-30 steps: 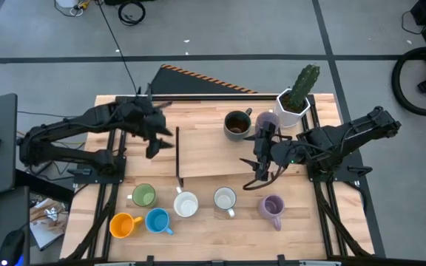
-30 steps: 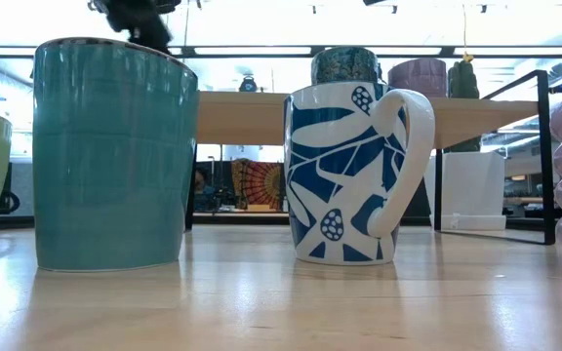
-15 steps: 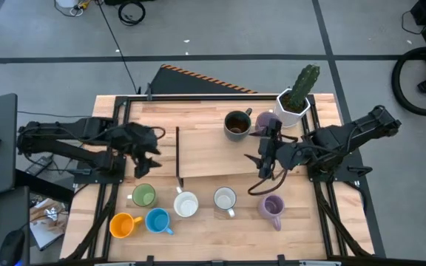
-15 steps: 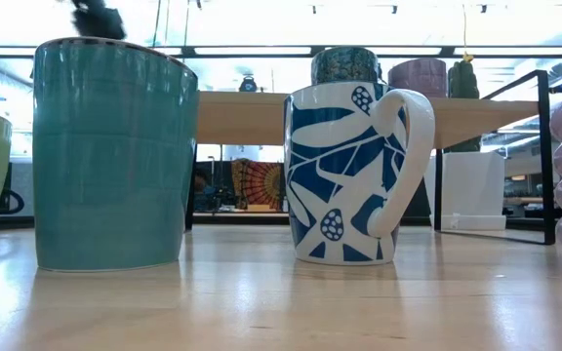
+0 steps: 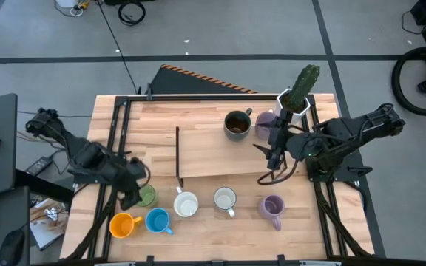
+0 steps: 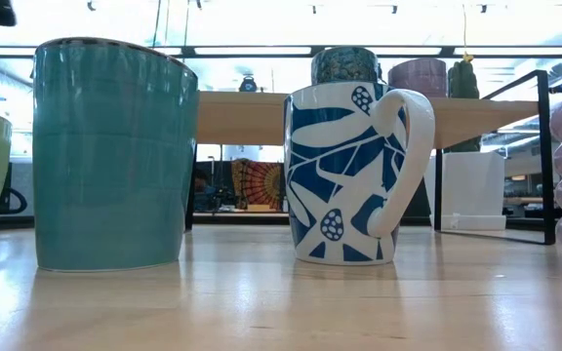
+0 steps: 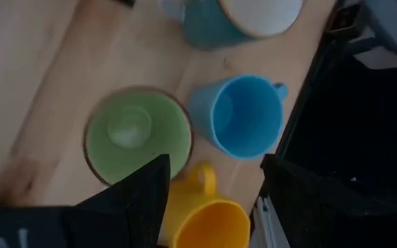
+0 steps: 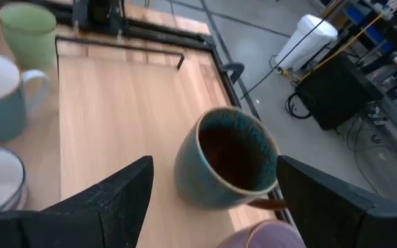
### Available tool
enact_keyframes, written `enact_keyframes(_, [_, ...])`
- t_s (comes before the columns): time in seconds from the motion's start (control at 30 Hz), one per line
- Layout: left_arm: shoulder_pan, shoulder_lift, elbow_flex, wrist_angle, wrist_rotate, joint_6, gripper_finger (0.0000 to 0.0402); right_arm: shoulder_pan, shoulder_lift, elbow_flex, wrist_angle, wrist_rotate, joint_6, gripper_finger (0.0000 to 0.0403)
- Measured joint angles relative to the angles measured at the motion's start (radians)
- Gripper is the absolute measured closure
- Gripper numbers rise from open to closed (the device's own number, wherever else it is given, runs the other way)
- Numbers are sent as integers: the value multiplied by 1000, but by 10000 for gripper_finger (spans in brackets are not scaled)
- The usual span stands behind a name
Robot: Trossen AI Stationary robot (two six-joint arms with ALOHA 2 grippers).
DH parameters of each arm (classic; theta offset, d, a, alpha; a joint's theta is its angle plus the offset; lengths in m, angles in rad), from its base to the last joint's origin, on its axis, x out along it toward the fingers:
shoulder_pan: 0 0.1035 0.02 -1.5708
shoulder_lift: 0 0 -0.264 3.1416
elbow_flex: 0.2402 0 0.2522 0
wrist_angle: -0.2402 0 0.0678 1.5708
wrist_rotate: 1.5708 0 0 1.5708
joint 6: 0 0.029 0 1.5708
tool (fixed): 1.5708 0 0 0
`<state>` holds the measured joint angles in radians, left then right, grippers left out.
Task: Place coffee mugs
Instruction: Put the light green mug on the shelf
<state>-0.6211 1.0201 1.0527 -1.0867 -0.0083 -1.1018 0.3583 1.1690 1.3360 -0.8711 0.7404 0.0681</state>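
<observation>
Six mugs stand on their bases in a near row: green point(image 5: 146, 196), orange point(image 5: 122, 224), blue point(image 5: 157, 220), two white point(image 5: 186, 204) point(image 5: 225, 198) and lavender point(image 5: 273, 207). A teal mug with a brown inside point(image 5: 236, 124) and a second lavender mug point(image 5: 265, 121) stand on a raised wooden shelf point(image 5: 209, 155). My left gripper point(image 5: 130, 196) hovers open at the green mug's point(image 7: 138, 134) left side, with the orange mug point(image 7: 209, 220) showing between its fingers. My right gripper point(image 5: 274, 149) is open over the shelf's right part, beside the teal mug point(image 8: 229, 157) and the lavender mug point(image 8: 267, 238).
A white hexagonal pot with a cactus point(image 5: 296, 100) stands at the shelf's far right corner. A thin black frame bar point(image 5: 177, 155) runs along the shelf's left edge. Black rails point(image 5: 113, 140) run along both table sides. Bare wood lies on the shelf between the bar and the teal mug.
My left arm has swung from beside the shelf's left edge toward the table's near left and come down beside the green mug. My right gripper has drawn back a little toward the table's right edge. No mug has moved.
</observation>
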Motion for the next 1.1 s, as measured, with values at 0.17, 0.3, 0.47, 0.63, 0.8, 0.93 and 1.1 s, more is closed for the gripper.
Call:
enact_keyframes(0.17, [-101,66,0,-1,-22,-124,159,-10,0,0,7,-1,-26,93])
enact_keyframes(0.3, [-119,109,0,10,-21,-218,159,-19,0,0,21,-2,-55,94])
enact_keyframes(0.47, [-118,139,0,16,-16,-323,159,-29,0,0,21,-6,-56,94])
enact_keyframes(0.63, [-117,161,0,15,-123,-469,159,-29,0,0,21,-32,-49,94])
enact_keyframes(0.8, [-117,186,0,19,-177,-649,159,-29,0,-1,20,-54,-45,95])
enact_keyframes(0.93, [-116,223,0,29,-157,-718,159,-29,0,-1,22,-46,-53,94])
enact_keyframes(1.1, [-95,263,0,30,-118,-720,159,-27,0,-1,21,-28,-63,96])
